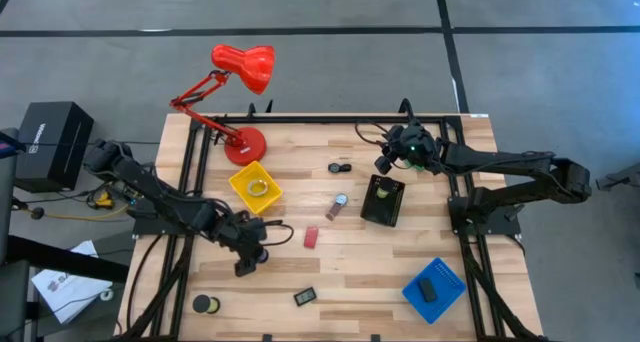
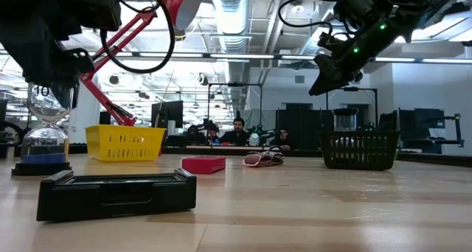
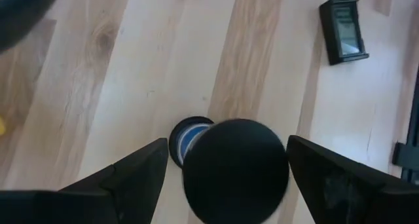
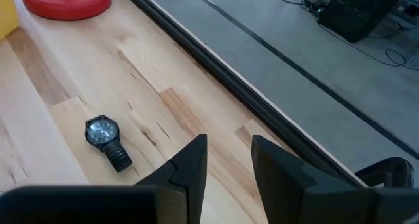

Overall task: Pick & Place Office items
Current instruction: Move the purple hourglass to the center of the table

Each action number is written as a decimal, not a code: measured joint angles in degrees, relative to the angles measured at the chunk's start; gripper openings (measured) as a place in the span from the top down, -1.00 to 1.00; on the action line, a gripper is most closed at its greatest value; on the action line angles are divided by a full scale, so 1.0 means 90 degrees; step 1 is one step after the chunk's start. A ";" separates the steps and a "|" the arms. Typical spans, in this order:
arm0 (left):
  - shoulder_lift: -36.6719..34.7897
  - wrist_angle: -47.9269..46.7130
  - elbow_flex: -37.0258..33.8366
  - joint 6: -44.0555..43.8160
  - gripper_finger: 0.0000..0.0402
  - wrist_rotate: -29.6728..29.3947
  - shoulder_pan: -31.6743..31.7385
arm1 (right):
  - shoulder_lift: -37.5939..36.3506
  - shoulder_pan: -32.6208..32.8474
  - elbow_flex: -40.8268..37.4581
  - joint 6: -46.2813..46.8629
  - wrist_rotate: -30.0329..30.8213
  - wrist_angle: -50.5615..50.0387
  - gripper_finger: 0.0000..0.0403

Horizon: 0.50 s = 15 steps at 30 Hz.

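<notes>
Half the hourglass hidden beneath my left gripper, fingers spread wide around it, right gripper upper right, narrowly parted, empty.

Lab: exposed ducts, monitors

Hourglass: stood upright near the table's front left, black caps, blue rim, clear glass.
Small clock: black block with a pale display, lay flat near the front edge.
Red block: lay flat mid-table.
Wristwatch: dark face, dark strap, lay flat toward the back.
Silvery piece: lay mid-table, beside the black tray.
Black block: lay in the blue tray.
</notes>
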 joint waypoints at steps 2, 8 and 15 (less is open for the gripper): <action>0.0000 0.0136 -0.0141 0.0000 -0.52 0.0004 0.0000 | 0.0000 0.0000 0.0000 0.0000 0.0000 0.0000 0.45; 0.0000 0.0200 -0.0265 0.0000 -0.45 0.0007 0.0005 | 0.0000 0.0000 0.0000 0.0000 0.0000 0.0000 0.45; -0.0001 0.0275 -0.0265 0.0001 -0.28 0.0007 0.0005 | 0.0000 0.0000 0.0000 0.0000 0.0000 0.0000 0.45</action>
